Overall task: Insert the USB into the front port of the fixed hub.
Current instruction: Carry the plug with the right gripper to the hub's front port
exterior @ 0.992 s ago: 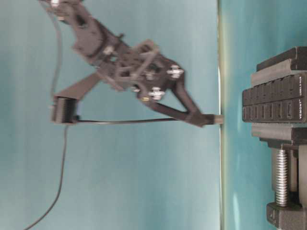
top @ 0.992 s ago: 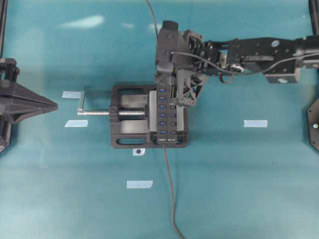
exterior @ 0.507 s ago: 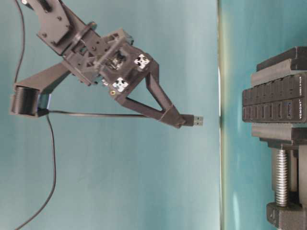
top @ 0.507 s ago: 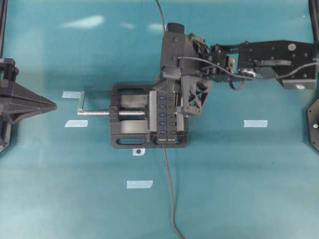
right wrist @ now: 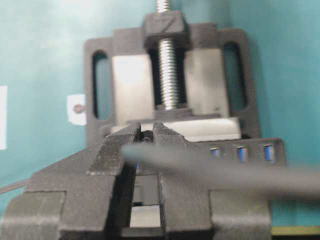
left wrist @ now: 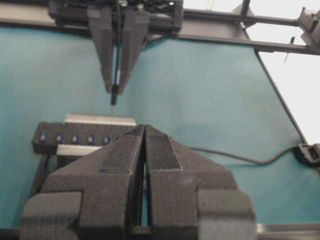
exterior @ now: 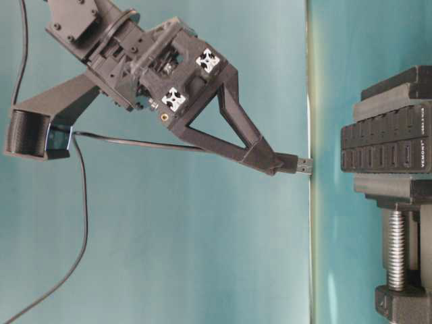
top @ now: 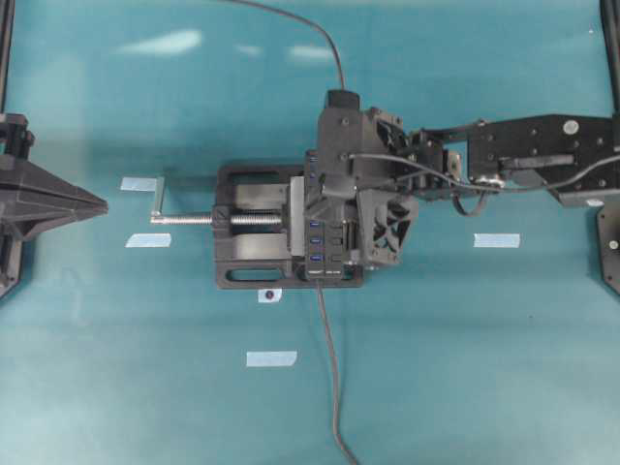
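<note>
Overhead, the right claw (top: 339, 231), clamped on the USB (exterior: 297, 165), hides half the fixed hub (top: 318, 254).

The USB (exterior: 297, 164), a thin dark cable ending in a small black plug with a metal tip, is held in the air, pointed toward the fixed hub (exterior: 388, 150) but apart from it. The hub, a narrow black bar with blue ports, lies clamped.
</note>
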Controlling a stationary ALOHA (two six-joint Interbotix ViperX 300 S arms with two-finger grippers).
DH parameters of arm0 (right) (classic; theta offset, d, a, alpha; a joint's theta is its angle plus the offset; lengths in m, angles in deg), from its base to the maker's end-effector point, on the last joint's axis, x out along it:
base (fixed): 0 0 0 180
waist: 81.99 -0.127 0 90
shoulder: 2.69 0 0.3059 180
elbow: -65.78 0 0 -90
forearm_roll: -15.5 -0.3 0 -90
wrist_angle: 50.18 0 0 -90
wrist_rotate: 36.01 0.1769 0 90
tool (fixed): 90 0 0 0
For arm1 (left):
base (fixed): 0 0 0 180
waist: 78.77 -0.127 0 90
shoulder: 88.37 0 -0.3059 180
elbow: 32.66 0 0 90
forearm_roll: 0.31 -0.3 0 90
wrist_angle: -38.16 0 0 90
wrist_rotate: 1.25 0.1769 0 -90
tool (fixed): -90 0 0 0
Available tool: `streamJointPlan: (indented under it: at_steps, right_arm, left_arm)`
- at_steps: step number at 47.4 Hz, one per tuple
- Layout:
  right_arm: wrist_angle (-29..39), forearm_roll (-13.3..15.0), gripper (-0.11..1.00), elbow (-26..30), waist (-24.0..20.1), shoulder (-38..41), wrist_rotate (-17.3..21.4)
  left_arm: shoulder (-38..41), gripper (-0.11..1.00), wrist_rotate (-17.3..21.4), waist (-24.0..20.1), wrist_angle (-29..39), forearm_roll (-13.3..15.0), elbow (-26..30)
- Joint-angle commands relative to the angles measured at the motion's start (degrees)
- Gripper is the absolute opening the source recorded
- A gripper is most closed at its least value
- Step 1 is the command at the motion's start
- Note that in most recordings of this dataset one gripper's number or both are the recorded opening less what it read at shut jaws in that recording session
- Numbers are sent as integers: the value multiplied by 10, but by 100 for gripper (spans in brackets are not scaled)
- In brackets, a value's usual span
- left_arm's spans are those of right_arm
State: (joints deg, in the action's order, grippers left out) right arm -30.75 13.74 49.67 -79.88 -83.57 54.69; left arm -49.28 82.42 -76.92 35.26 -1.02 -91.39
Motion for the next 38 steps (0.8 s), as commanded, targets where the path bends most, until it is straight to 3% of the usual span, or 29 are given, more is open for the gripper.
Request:
streamJointPlan:
  at_steps: [1, 38]
  right_arm:
    - [-4, -2, 10, 4, -7, -12, 11]
    - [-4, -1, 10, 2, -41, 25, 18]
  left_arm:
    - [-2, 0, 0, -2, -2, -1, 5]
    - [-7, 0, -1, -16, 2, -1, -10]
